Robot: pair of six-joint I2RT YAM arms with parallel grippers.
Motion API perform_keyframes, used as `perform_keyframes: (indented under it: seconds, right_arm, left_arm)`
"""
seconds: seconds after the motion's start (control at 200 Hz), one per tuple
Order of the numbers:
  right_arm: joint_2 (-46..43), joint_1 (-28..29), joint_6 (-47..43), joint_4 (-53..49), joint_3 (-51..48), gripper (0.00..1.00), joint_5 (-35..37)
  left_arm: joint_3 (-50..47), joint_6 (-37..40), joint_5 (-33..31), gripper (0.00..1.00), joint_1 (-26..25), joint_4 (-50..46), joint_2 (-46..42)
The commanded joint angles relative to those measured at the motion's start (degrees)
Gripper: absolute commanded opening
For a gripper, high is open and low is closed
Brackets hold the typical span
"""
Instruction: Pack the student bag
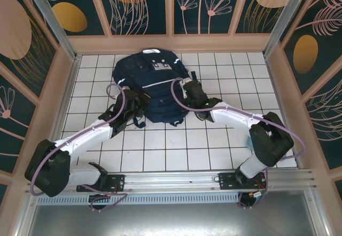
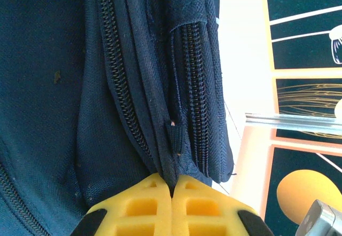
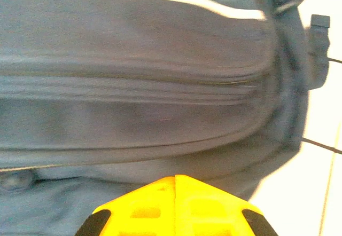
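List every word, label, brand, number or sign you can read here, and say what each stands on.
Readable text: none.
On the student bag, the white and grey patches near its top carry dark marks, too small to read.
The wall panels show plant drawings, no words.
In the left wrist view the fabric and zips bear no lettering.
The right wrist view is too blurred to make out any print.

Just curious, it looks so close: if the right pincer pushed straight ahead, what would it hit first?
The student bag. The shut right pincer points at its navy side, which seems to lie just ahead.
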Motion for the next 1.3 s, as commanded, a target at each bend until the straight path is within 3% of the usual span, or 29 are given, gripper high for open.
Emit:
perform_keyframes:
  seconds: [0.0, 0.135, 0.24, 0.38, 0.531, 0.701, 0.896, 1.076, 1.296]
  right_arm:
    - [-2.0, -1.1, -1.2, 1.4, -0.6, 0.06, -4.8]
    - [-2.5, 1.2, -4.0, 1.1, 0.0, 0.30, -17.9]
    - [-2.4, 3.7, -4.7, 2.5, 0.0, 0.47, -20.9]
    - [-1.4, 4.2, -3.8, 6.1, 0.0, 0.56, -22.0]
    - [1.8, 4.2, -4.7, 6.5, 2.7, 0.57, -20.5]
    - [4.4, 4.4, -6.1, 6.0, 5.2, 0.53, -20.7]
    - [6.5, 5.2, -7.2, 5.5, 6.6, 0.35, -17.3]
    - [7.2, 6.1, -8.4, 6.3, 6.7, 0.27, -11.7]
    - [5.1, 6.1, -9.9, 7.6, 4.7, 0.02, -6.8]
  left_arm:
    - [0.0, 1.7, -0.5, 0.00, 0.2, 4.2, -2.5]
    - [1.4, 2.6, 1.3, 0.00, 0.2, 4.3, -1.7]
    - [2.5, 2.9, 2.3, 0.00, 0.3, 4.3, -1.4]
    - [3.3, 2.9, 3.5, 0.00, 0.2, 4.3, -1.1]
    - [4.0, 2.9, 4.2, 0.00, 0.2, 4.4, -0.9]
    - [4.5, 2.9, 5.0, 0.00, 0.2, 4.7, -0.7]
    - [4.6, 2.9, 6.1, 0.00, 0.3, 5.5, -0.6]
    - [4.7, 2.9, 6.8, 0.00, 0.3, 6.1, -0.3]
    - [3.9, 2.8, 5.0, 0.00, 0.2, 5.1, -1.3]
